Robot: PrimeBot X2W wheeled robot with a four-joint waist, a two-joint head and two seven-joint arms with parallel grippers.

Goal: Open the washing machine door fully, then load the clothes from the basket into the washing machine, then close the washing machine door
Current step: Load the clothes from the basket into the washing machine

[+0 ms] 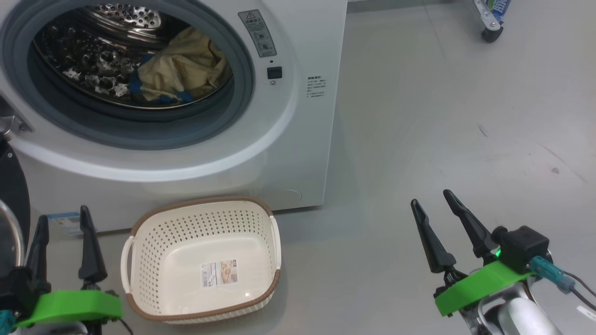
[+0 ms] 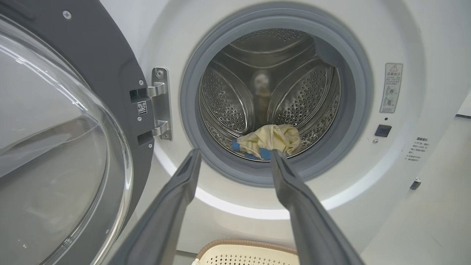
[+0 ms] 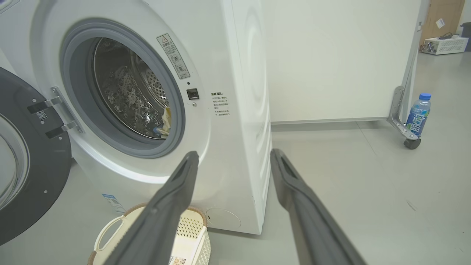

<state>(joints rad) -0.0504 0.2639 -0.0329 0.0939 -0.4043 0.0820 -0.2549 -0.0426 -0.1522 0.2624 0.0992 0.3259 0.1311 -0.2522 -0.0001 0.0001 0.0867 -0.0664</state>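
It was a lab-like test room, bare grey floor (image 1: 419,116), white partition panel on castors (image 3: 331,55), big white front-loading washing machine (image 1: 307,139)

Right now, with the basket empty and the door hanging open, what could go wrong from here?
1. The clothes lie low at the front, just behind the grey seal; the closing washing machine door might pinch them.
2. The left gripper, open, stands close beside the door; the door's swing could strike it.
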